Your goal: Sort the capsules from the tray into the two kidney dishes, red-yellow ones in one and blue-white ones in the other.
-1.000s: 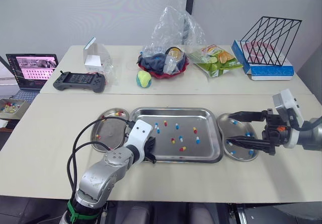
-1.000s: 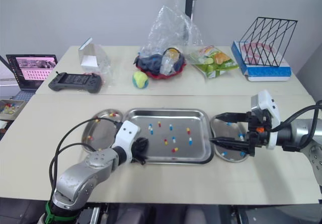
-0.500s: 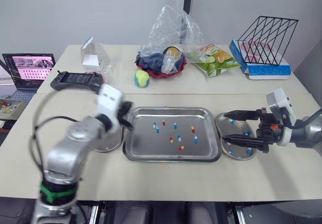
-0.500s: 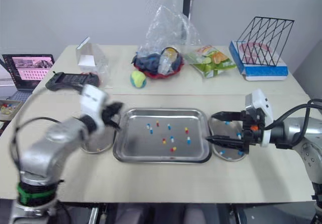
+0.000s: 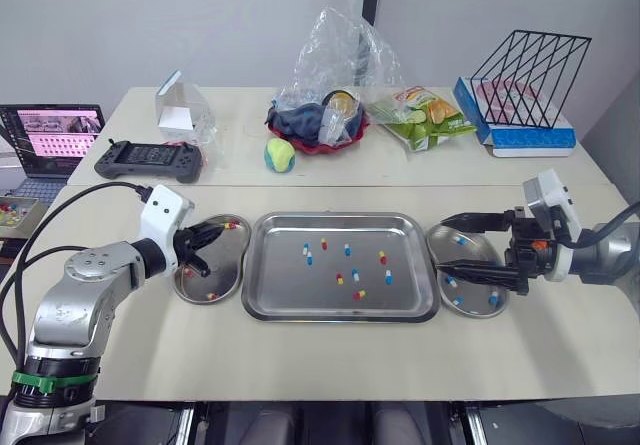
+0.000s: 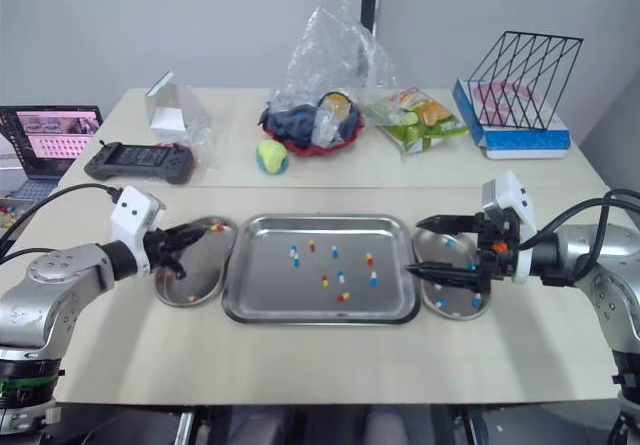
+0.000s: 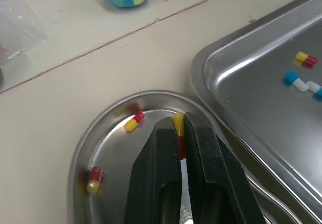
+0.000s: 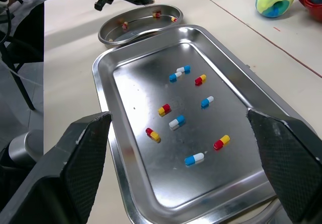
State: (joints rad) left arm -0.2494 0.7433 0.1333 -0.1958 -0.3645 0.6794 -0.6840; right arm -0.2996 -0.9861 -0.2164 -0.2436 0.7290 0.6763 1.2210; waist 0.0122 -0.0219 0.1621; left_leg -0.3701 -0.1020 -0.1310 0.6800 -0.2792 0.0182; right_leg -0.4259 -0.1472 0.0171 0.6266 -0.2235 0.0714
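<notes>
- Head views: the tray (image 5: 340, 315) is sitting in the middle of the counter (image 5: 330, 355), with loose capsules (image 5: 340, 278) of both colours lying scattered on it.
- The left kidney dish (image 5: 190, 298) is lying at the tray's 9 o'clock and the right kidney dish (image 5: 500, 305) at its 3 o'clock, each just beside the rim.
- The left tool (image 5: 205, 235) is hanging over the left kidney dish.
- The right tool (image 5: 443, 243) is hovering over the right kidney dish, where blue-white capsules (image 5: 492, 298) are lying. Its fingers are spread wide and pointing toward 9 o'clock.
- Left wrist view: the left tool is pinching a red-yellow capsule (image 7: 178, 126) above the left kidney dish, where two more red-yellow ones (image 7: 133, 122) are lying.
- Right wrist view: the right tool's fingers (image 8: 85, 153) are standing far apart and gripping nothing, with the tray lying beyond them.
</notes>
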